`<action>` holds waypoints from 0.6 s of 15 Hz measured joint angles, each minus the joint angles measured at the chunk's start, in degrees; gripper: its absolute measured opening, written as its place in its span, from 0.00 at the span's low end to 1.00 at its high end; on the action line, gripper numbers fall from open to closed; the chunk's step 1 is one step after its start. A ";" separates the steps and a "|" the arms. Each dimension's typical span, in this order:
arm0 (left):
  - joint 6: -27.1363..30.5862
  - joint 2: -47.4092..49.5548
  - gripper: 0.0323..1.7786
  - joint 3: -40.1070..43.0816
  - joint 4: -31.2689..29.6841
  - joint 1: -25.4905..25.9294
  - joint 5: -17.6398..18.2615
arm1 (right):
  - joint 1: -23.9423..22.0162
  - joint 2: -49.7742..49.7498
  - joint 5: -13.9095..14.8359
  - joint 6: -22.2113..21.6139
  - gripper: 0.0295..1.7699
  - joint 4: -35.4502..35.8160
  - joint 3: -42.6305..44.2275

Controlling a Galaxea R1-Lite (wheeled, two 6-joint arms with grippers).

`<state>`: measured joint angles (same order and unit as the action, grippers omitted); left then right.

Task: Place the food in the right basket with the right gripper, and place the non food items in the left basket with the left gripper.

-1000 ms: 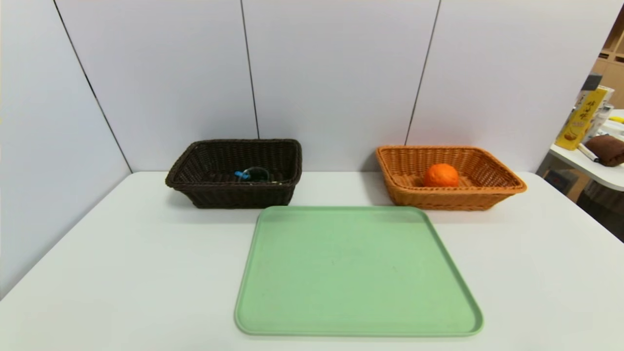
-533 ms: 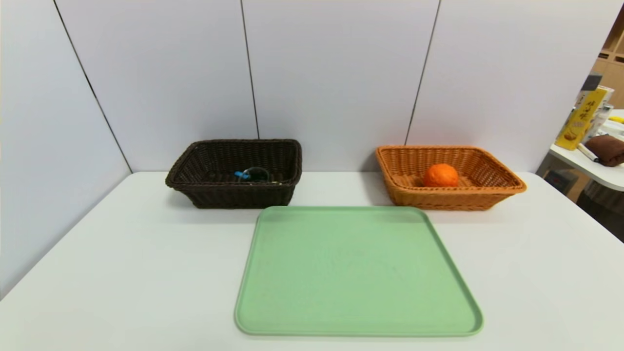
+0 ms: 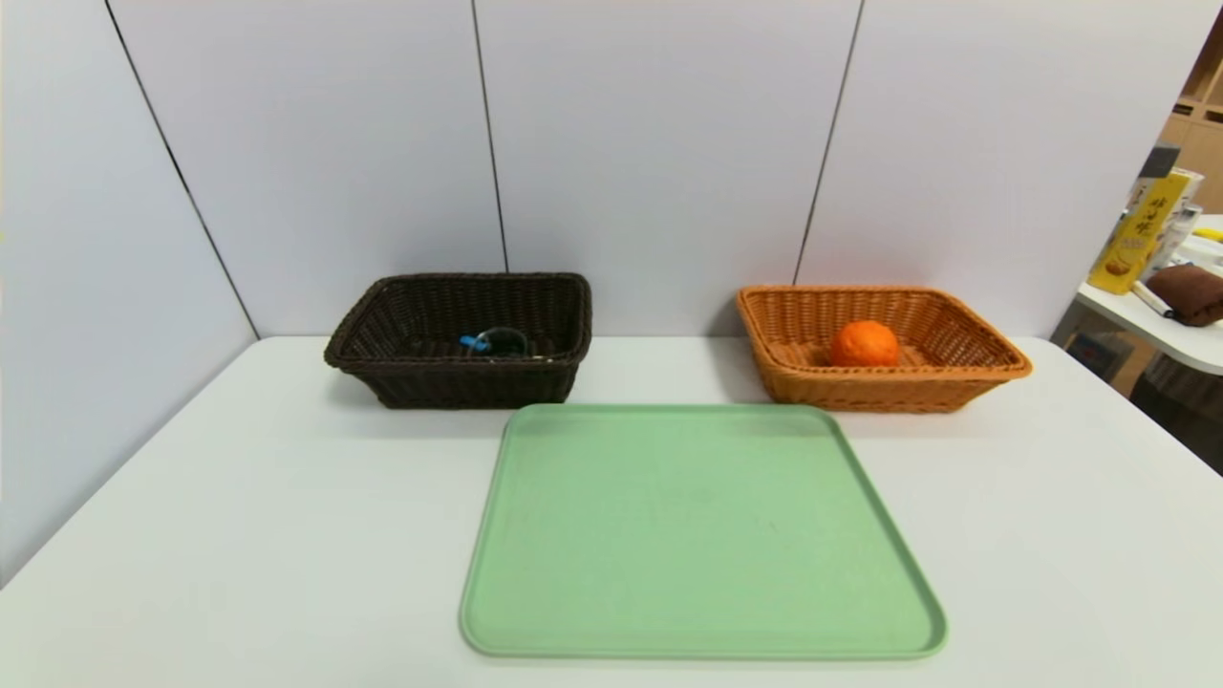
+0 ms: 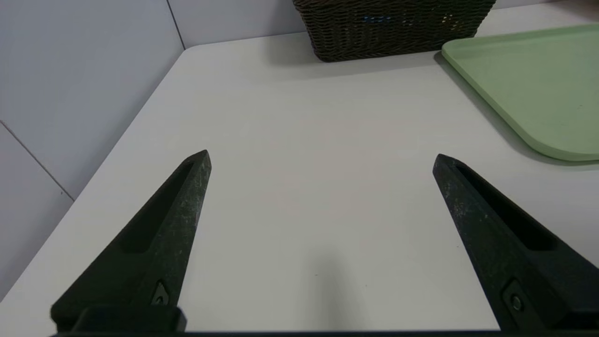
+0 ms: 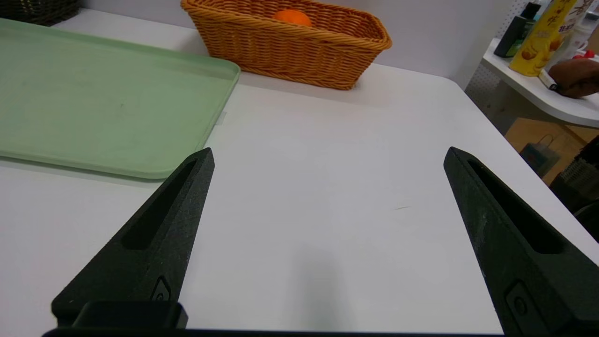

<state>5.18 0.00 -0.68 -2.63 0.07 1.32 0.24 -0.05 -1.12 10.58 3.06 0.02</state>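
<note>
The orange fruit (image 3: pixel 864 343) lies inside the orange-tan right basket (image 3: pixel 965 366), its top also peeking over the rim in the right wrist view (image 5: pixel 292 17). Inside the dark brown left basket (image 3: pixel 401 368) sit the glass cup (image 3: pixel 504 340) and the blue spoon handle (image 3: pixel 470 341). Neither arm shows in the head view. My left gripper (image 4: pixel 322 159) hovers open over bare table on the near left, nothing between its fingers. My right gripper (image 5: pixel 329 155) hovers open over bare table on the near right, also holding nothing.
A pale green tray (image 3: pixel 535 612) lies bare in the middle of the white table, in front of both baskets. Grey panel walls close the back and left. A side table (image 3: pixel 1137 315) with a yellow box and brown cloth stands off the right edge.
</note>
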 joint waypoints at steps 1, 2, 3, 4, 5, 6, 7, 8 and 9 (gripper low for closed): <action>-0.01 0.00 0.95 0.33 0.16 0.00 -0.11 | 0.00 0.00 -0.48 0.05 0.96 -0.22 0.00; 0.00 0.00 0.95 0.50 0.66 0.00 -0.38 | 0.00 0.00 -0.67 0.13 0.96 -0.37 0.00; -0.01 0.00 0.95 0.61 1.71 -0.02 -0.63 | 0.00 0.00 -0.77 0.18 0.96 -1.11 -0.02; -0.12 0.00 0.95 0.63 2.79 -0.02 -0.63 | 0.00 0.00 -0.80 0.18 0.96 -2.60 -0.02; -0.56 0.00 0.95 0.66 3.01 -0.02 -0.63 | 0.00 0.00 -0.74 -0.11 0.96 -2.96 -0.02; -0.61 0.00 0.95 0.66 3.04 -0.02 -0.66 | 0.00 0.00 -0.66 -0.39 0.96 -3.16 -0.02; -0.63 0.00 0.95 0.66 2.90 0.00 -0.66 | 0.00 0.00 -0.63 -1.22 0.96 -3.16 -0.02; -0.50 0.00 0.95 0.68 2.85 0.00 -0.61 | 0.00 0.02 -0.77 -2.32 0.96 -3.19 -0.02; -0.50 0.00 0.95 0.68 2.90 0.00 -0.61 | 0.00 0.02 -1.18 -3.54 0.96 -3.72 0.02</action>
<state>4.68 0.00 0.00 0.27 0.07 0.71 0.24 -0.02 -2.30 7.05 -0.66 0.05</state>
